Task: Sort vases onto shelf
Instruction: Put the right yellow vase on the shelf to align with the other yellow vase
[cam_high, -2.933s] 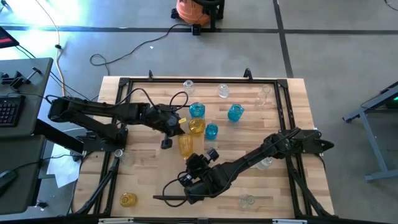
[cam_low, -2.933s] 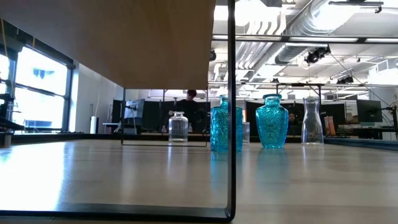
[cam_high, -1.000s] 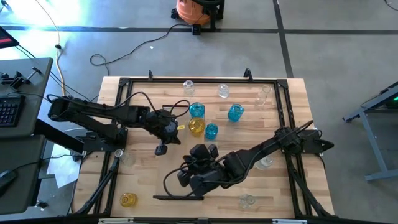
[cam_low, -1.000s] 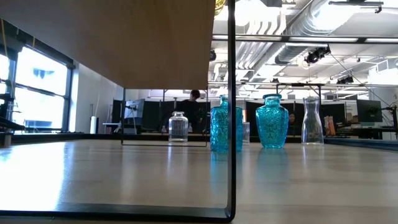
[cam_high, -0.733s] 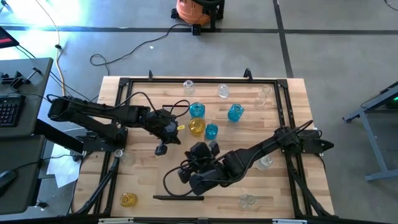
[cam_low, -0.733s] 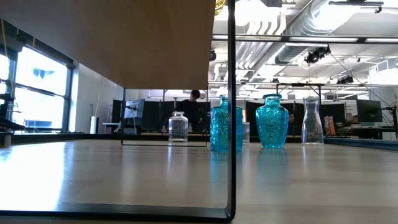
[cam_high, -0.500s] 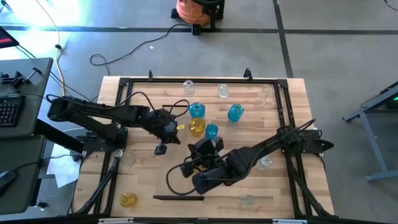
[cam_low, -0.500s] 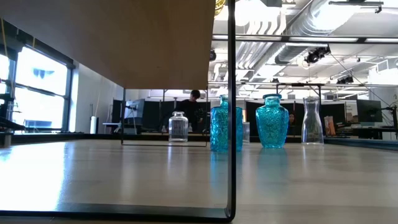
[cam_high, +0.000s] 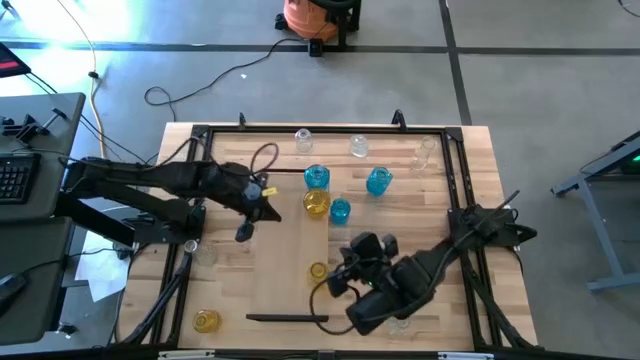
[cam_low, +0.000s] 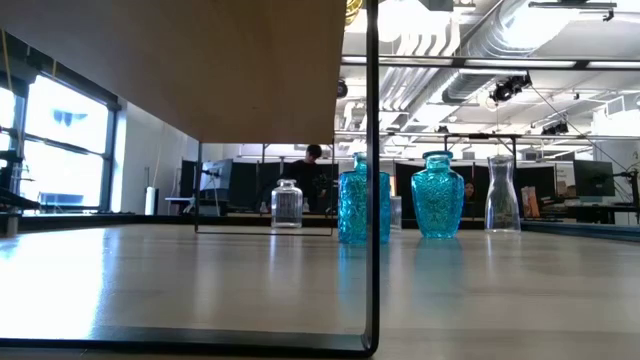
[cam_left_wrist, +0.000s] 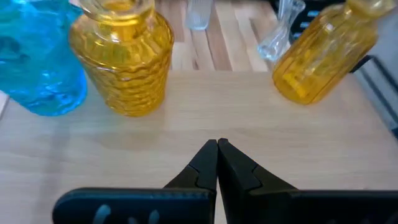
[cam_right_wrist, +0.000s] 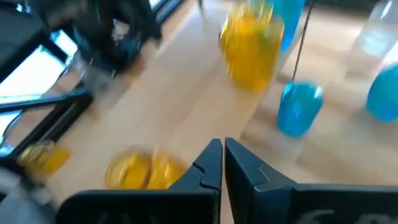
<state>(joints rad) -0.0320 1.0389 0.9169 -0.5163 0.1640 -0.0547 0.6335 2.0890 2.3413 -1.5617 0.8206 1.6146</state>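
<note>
A plank table (cam_high: 470, 160) stands on a grey concrete floor, with an orange vacuum (cam_high: 310, 15) beyond its far edge. The shelf (cam_high: 285, 255) lies along the table's middle, running from beyond the centre toward the near edge. Two yellow vases are on it: an upright one (cam_high: 316, 204) at its far end, and a second (cam_high: 317, 271) on the near half by its right edge, also upright. Two blue vases (cam_high: 316, 177) sit just beyond and right of the shelf's far end, a third (cam_high: 378, 181) farther right. Clear vases (cam_high: 303, 138) line the table's far edge, another yellow one (cam_high: 206, 321) sits at the near left corner, and a clear one (cam_high: 399, 322) is near the near edge.

The left gripper (cam_high: 243, 232) hovers at the shelf's left edge, fingers pressed together and empty. The right gripper (cam_high: 336, 285) is just right of the second yellow vase, its fingers also together, holding nothing.
</note>
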